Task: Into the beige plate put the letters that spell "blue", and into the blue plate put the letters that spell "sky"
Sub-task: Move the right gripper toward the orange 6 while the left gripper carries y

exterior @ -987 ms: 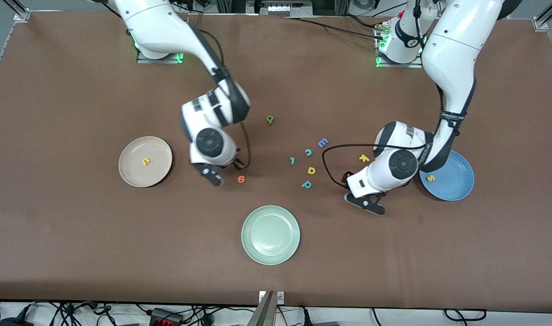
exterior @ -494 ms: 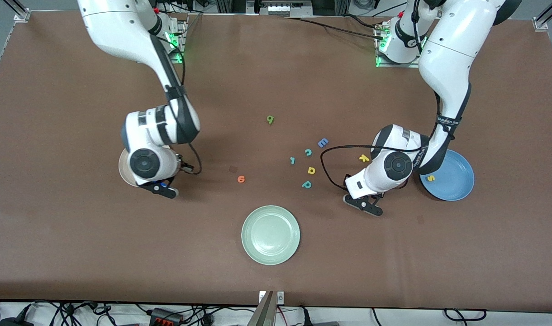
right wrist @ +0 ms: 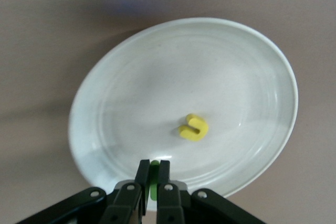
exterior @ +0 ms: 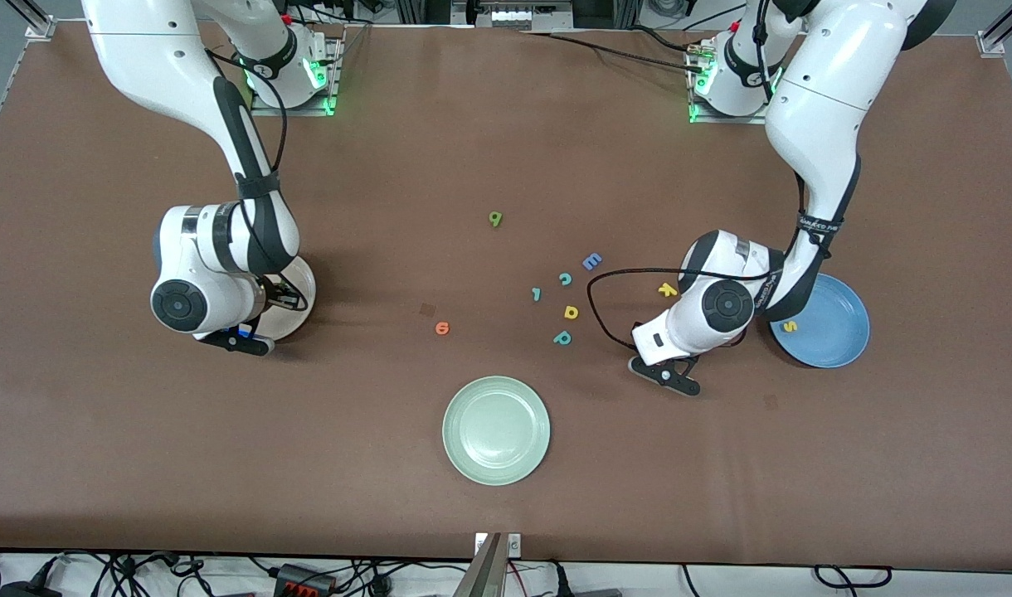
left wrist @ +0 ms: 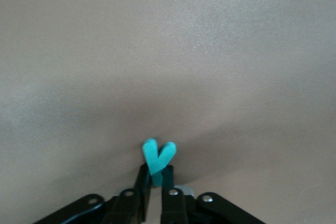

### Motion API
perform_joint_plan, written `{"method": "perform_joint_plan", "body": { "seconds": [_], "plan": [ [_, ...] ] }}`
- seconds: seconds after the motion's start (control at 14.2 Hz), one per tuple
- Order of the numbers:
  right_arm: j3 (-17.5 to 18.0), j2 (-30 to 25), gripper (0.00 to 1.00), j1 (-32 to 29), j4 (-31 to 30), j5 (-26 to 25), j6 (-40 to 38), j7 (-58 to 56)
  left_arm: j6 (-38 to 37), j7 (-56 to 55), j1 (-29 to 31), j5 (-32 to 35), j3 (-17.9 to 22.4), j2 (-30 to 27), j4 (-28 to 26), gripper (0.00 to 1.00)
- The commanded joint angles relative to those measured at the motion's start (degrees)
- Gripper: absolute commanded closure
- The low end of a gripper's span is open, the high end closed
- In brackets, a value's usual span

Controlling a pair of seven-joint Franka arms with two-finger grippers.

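Since the earlier frame the right arm has swung from the middle of the table toward its own end, and the right gripper (exterior: 239,342) now hangs over the rim of the round pale beige plate (exterior: 303,286). Its fingers (right wrist: 164,179) are clenched on a small dark green foam bar (right wrist: 154,174), of which only a sliver shows between them. The tiny yellow foam u (right wrist: 193,128) lies inside the beige plate, apart from the fingers.

Toward the middle of the table, the tiny orange foam e (exterior: 442,328) lies alone, and the tiny green foam b (exterior: 495,219) lies farther from the front camera. Nearer that camera sits the round pale green plate (exterior: 496,429). A loose cluster follows: a teal hooked letter (exterior: 537,293), a teal c (exterior: 565,279), a yellow d-shaped letter (exterior: 571,312), a teal p (exterior: 562,337) and a larger blue m.

The tiny yellow foam k (exterior: 667,289) lies just beside the left arm's wrist. The left gripper (exterior: 665,376) is low over bare table, and its fingers (left wrist: 140,184) are pinched on the stem of the tiny teal foam y (left wrist: 157,156). The round bright blue plate (exterior: 842,332), toward the left arm's end, holds the tiny yellow foam s (exterior: 790,327).
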Motion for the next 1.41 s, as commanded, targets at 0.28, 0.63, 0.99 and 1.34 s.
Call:
{"method": "perform_joint_plan", "body": {
  "seconds": [0.28, 0.63, 0.99, 1.34],
  "plan": [
    [0.9, -4.6, 0.0, -0.6, -4.5, 0.1, 4.2, 0.5, -5.7, 1.2, 4.5, 1.4, 0.0, -4.4, 0.4, 0.99],
    [2.3, -3.4, 0.0, 3.5, 3.1, 0.3, 4.6, 2.8, -27.3, 3.9, 11.8, 1.8, 0.3, -8.7, 2.7, 0.97],
    [4.5, 1.8, 0.0, 8.3, 12.0, 3.0, 6.0, 3.1, -32.1, 9.0, 20.1, 6.6, 0.0, -8.7, 0.8, 0.97],
    [6.0, 10.7, 0.0, 15.3, 18.7, 3.7, 14.5, 7.8, -30.6, 11.3, 23.6, 6.7, -1.0, -7.8, 1.2, 0.0]
  ]
}}
